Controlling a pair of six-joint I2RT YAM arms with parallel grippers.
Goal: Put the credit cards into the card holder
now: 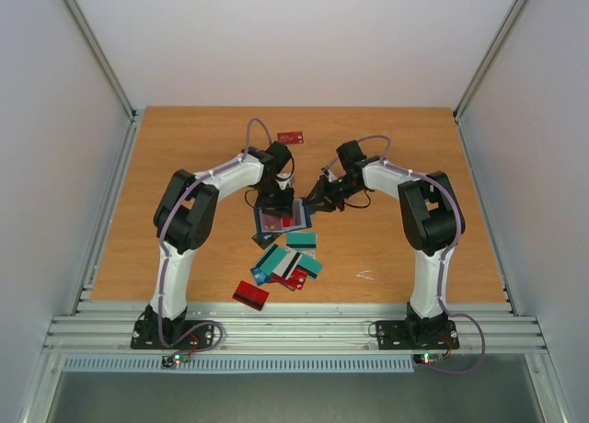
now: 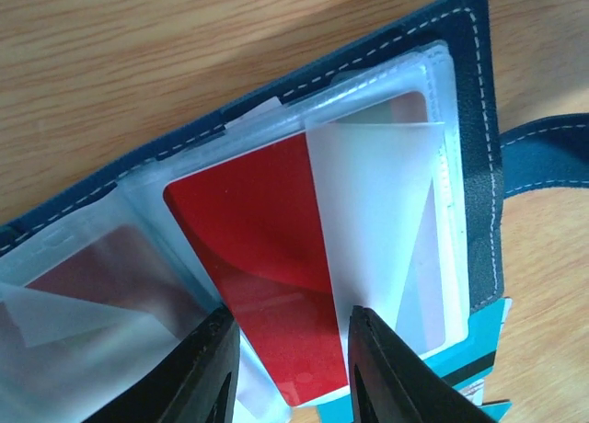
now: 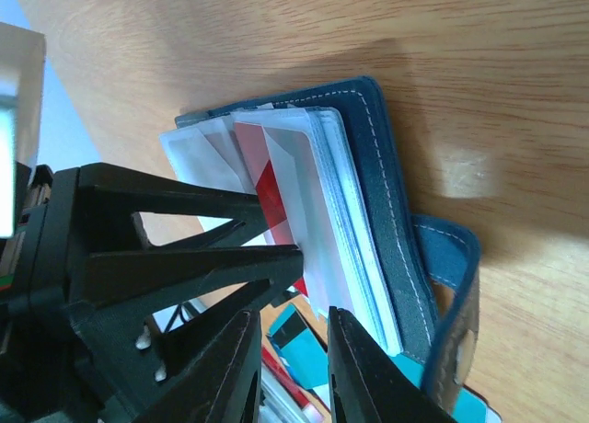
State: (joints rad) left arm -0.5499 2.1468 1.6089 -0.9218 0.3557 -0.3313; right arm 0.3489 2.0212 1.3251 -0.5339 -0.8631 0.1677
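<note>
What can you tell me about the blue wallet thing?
The card holder is dark navy with pale stitching and a strap at one side. It lies open on the wooden table, showing clear plastic sleeves. A red card sits partly in one sleeve. Teal cards lie at its edge.

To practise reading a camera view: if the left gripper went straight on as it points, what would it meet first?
Probably the red plastic card, lying between the fingers of the left gripper, partly inside a clear sleeve of the navy blue card holder. Depth is unclear.
</note>
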